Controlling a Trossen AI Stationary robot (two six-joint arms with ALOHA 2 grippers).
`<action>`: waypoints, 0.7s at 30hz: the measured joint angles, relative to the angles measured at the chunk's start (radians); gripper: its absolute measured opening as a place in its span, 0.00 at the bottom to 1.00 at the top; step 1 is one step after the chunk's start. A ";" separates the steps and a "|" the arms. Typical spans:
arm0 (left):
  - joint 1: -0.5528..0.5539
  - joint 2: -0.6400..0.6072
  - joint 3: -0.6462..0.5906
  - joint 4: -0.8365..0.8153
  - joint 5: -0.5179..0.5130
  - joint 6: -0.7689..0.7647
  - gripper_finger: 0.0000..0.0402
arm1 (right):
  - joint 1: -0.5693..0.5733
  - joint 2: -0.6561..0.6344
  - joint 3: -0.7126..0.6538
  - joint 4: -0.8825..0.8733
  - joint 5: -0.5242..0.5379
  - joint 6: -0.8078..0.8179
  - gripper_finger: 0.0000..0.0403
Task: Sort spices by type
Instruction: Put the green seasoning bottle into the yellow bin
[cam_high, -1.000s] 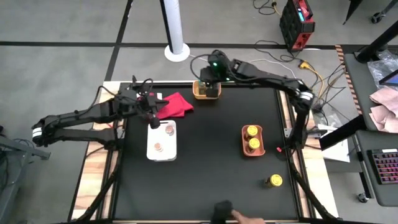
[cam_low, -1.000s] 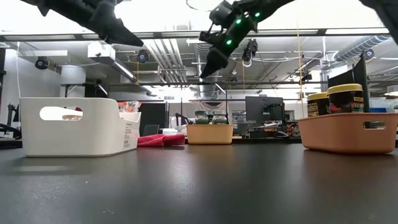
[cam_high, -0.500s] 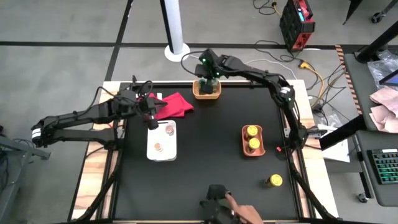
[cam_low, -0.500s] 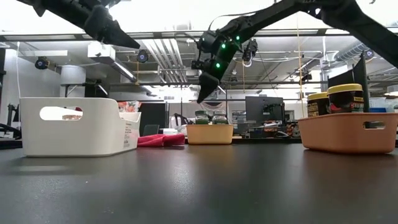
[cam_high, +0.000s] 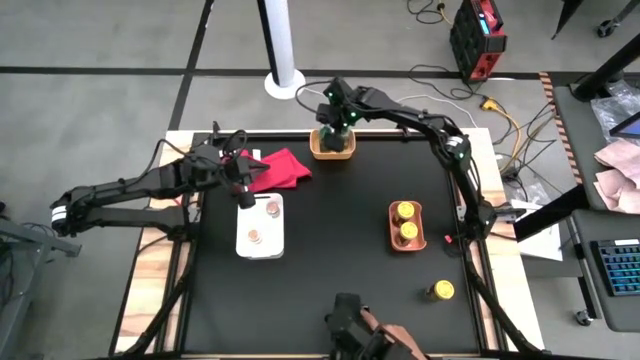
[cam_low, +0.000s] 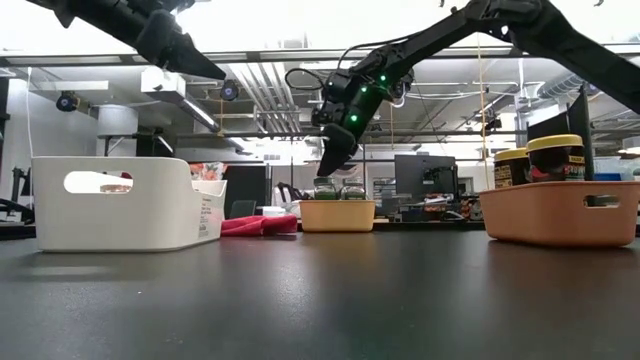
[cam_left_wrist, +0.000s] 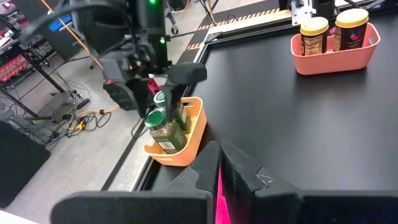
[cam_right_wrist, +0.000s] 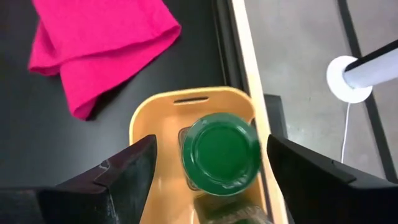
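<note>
Hovering over the yellow tray (cam_right_wrist: 144, 118) at the table's far edge, the right gripper (cam_high: 335, 128) has its fingers (cam_right_wrist: 118, 171) spread wide to either side of a green-lidded jar (cam_right_wrist: 222, 149), not touching it. That jar stands in the tray beside a second green-lidded jar (cam_left_wrist: 164, 129). Red cloth (cam_high: 280, 168) — just left of the yellow tray. Left gripper (cam_high: 243, 192) — pressed together, holding nothing, above the far end of the white tray (cam_high: 243, 240). Two pinkish-brown jars (cam_high: 272, 208) stand in the white tray. Orange tray (cam_high: 391, 232), right of centre, holds two yellow jars (cam_high: 405, 212). A third yellow jar (cam_high: 442, 291) stands alone on the black table (cam_high: 340, 260), near right. A person's hand (cam_high: 395, 343) shows at the near edge.
</note>
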 joint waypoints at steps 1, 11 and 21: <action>0.000 0.001 0.000 0.000 0.000 0.000 0.00 | 0.000 0.005 -0.001 -0.002 0.002 -0.001 0.73; 0.000 0.016 0.000 0.001 0.000 0.000 0.00 | 0.000 0.007 -0.003 0.003 0.005 0.047 0.71; 0.000 0.017 0.000 0.003 0.001 -0.013 0.00 | 0.000 0.007 -0.021 0.031 0.009 0.019 0.58</action>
